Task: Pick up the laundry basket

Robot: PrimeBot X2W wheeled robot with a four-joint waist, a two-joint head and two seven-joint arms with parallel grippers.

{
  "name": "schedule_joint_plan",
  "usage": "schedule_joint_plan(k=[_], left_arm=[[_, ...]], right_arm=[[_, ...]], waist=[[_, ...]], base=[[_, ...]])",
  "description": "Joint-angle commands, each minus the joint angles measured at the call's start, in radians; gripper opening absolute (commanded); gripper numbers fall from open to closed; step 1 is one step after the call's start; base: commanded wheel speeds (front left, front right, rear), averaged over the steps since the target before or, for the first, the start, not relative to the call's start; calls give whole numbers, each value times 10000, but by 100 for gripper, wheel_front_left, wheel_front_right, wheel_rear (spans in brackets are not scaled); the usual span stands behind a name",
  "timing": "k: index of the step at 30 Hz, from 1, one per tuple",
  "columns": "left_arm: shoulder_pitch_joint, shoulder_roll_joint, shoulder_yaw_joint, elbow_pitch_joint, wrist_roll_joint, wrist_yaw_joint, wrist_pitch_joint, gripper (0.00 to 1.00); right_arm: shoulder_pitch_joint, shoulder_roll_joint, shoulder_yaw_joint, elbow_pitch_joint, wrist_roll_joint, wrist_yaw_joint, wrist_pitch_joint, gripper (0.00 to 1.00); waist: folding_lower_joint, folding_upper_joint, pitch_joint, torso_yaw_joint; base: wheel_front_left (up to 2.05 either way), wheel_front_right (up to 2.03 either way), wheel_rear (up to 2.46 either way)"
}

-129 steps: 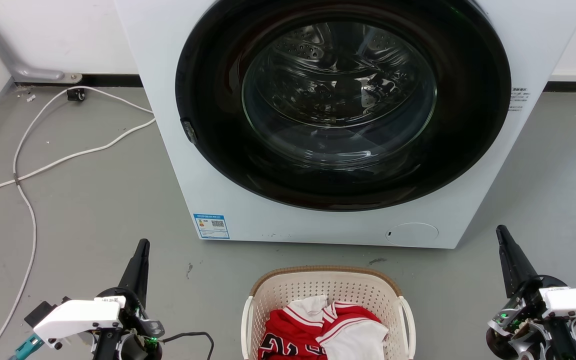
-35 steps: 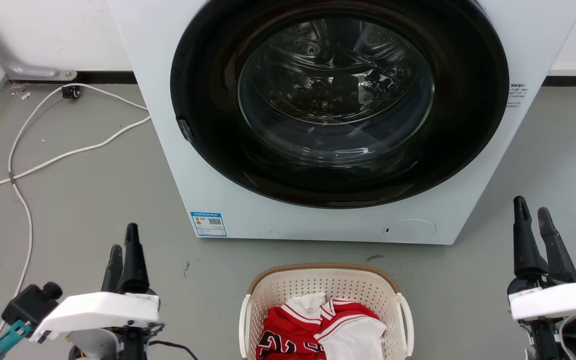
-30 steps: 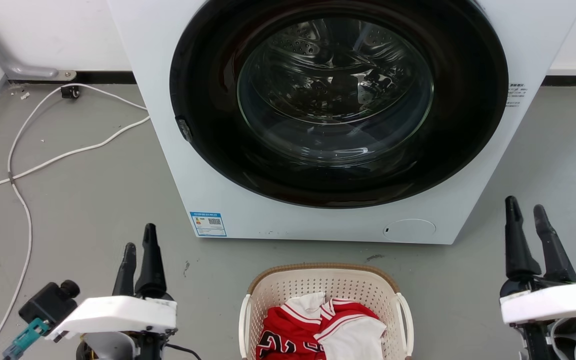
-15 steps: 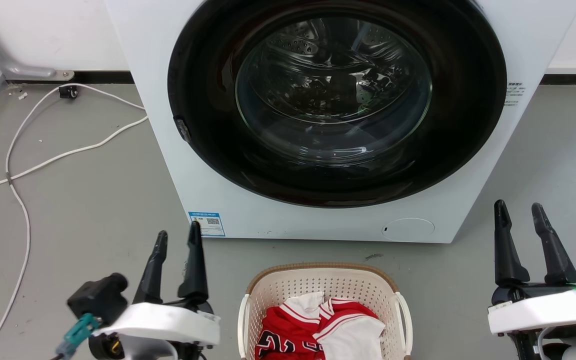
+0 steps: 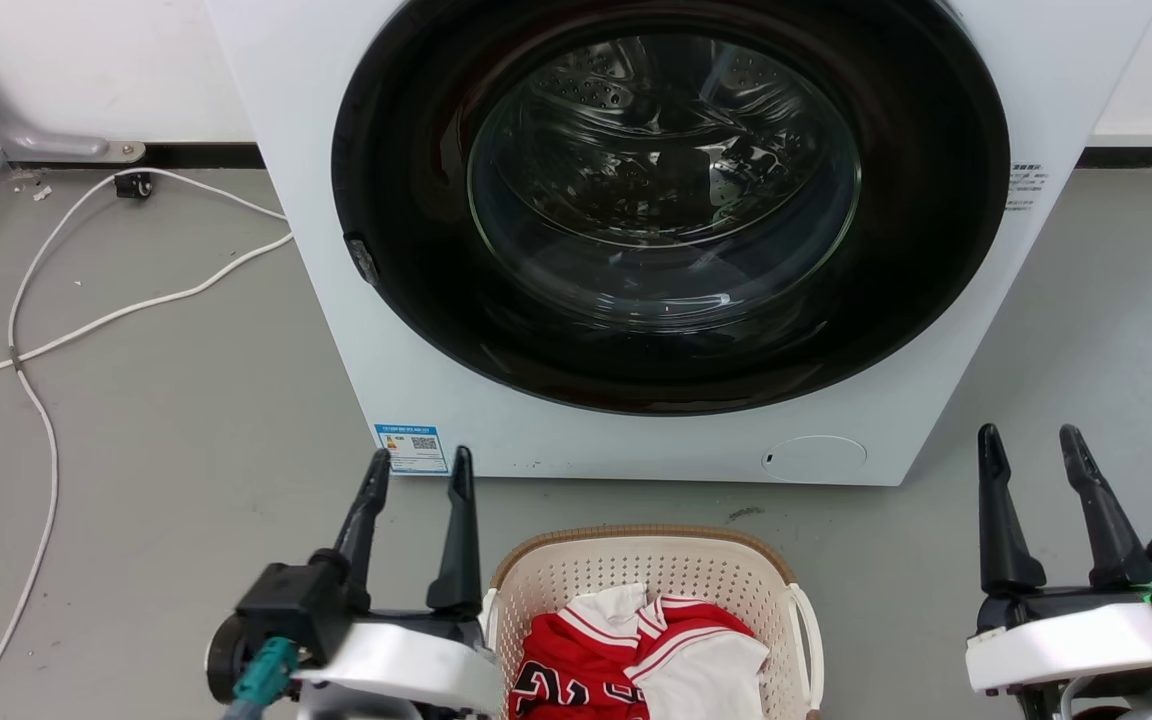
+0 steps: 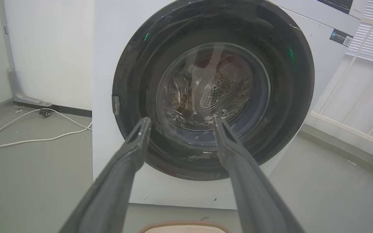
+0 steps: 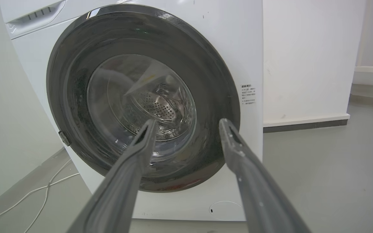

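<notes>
**Left arm closes in on the basket, right one lags**

The washing machine [image 5: 636,250] fills the far side (nothing new there). The laundry basket [image 5: 641,535] sits on the floor near the robot, dead centre, just in front of the washer, with a red-and-white jersey [image 5: 626,660] in it. The change is that both pincers go from fingers-together to spread wide, holding nothing. The left gripper [image 5: 419,455] has swung in from the far left and is now just beside the basket's left side. The right gripper [image 5: 1027,432] is still well apart from the right handle [image 5: 810,632], so I'd guess closing that gap comes next.
</notes>
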Motion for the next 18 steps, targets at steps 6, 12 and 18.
schedule_joint_plan(k=[6,12,18], left_arm=[[-52,196,-439,174,479,345,-200,100],[21,285,-710,467,919,512,-329,100],[123,265,-879,941,1293,451,-455,100]], right_arm=[[138,-30,-75,292,-647,-3,-205,100],[200,-29,-103,550,-1254,-3,-345,100],[272,-30,-31,685,-1850,-3,-461,100]], waist=[[0,0,-36,45],[0,0,-18,41],[0,0,3,-4]], base=[[0,0,0],[0,0,0],[0,0,0]])
